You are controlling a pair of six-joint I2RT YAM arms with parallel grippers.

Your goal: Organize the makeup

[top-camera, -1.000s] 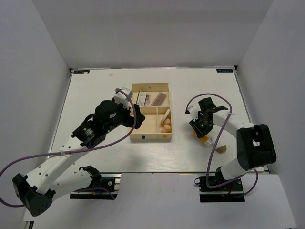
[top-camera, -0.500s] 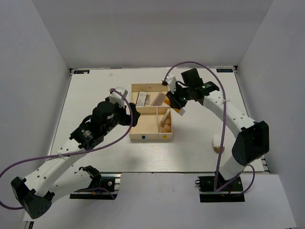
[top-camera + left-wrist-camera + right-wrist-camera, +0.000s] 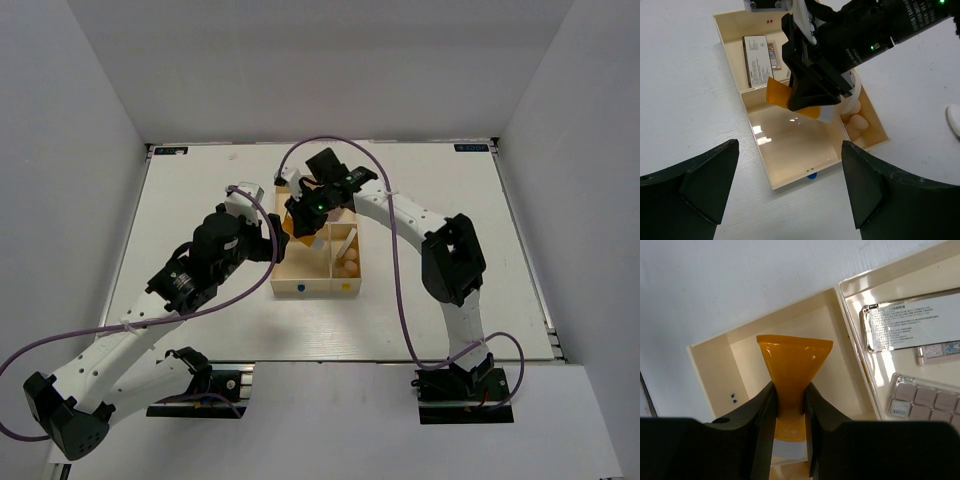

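Observation:
My right gripper [image 3: 303, 213] is shut on the orange tube [image 3: 289, 226] and holds it over the big front-left compartment of the wooden tray [image 3: 315, 292]. In the right wrist view the gripper [image 3: 789, 395] pinches the tube [image 3: 792, 360] near its middle, flat crimped end forward. Two flat palettes [image 3: 912, 320] lie in the back compartment, and one shows in the left wrist view [image 3: 757, 60]. Peach sponges [image 3: 349, 263] sit in the front-right compartment. My left gripper [image 3: 790, 200] is open and empty, just left of the tray [image 3: 272, 243].
A pale flat piece [image 3: 347, 240] leans in the front-right compartment above the sponges. A white rounded thing [image 3: 954, 117] lies on the table right of the tray, cut off by the frame edge. The right arm [image 3: 400, 215] arches over the tray's back.
My right arm has swung from the table's right side to over the tray, carrying the orange tube. The left arm has drawn back slightly to the left.

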